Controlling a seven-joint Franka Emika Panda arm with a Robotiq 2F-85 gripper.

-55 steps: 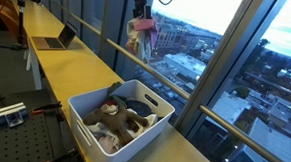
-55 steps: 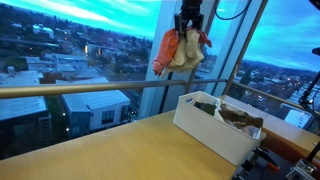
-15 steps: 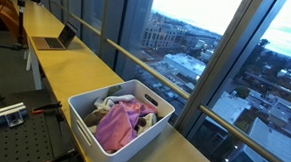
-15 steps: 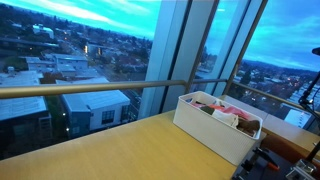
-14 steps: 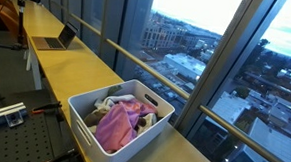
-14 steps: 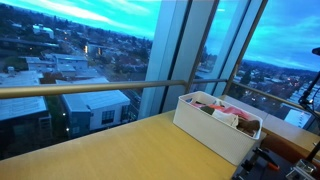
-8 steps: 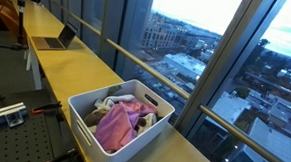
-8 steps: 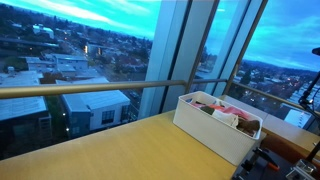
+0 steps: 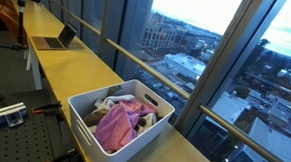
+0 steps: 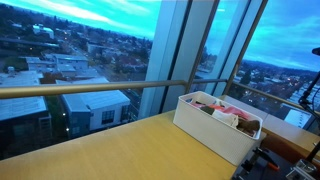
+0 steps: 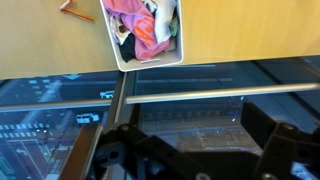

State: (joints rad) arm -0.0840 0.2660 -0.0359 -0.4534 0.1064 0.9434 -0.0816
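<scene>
My pincer (image 11: 195, 160) stands wide, its two dark fingers (image 11: 272, 150) spread far apart at the lower edge of the wrist view, and nothing sits between them. It hangs high up and shows only in the wrist view; in both exterior views it is out of the picture.

Well below and away from my pincer is the white rectangular plastic bin (image 11: 150, 66), at the top of the wrist view. It stands on the long pale wooden tabletop (image 11: 240, 30), close to the edge that runs along the window. The crumpled pink cloth (image 11: 140, 25) lies inside the bin, heaped on top of other bundled fabrics, some pale and some dark. In an exterior view the pink cloth (image 9: 118, 125) fills the near half of the bin (image 9: 83, 123) and rises about level with its rim. In an exterior view from the far side, only a strip of the cloth (image 10: 235, 112) shows above the bin's wall (image 10: 205, 130).

A thin orange object (image 11: 75, 10) lies on the tabletop just beside the bin; I cannot tell what it is. Further along the tabletop (image 9: 56, 66), well apart from the bin, an open grey laptop (image 9: 55, 41) sits. A metal handrail (image 10: 80, 88) runs across the tall window panes, and beyond the glass lies a city under a blue sky.
</scene>
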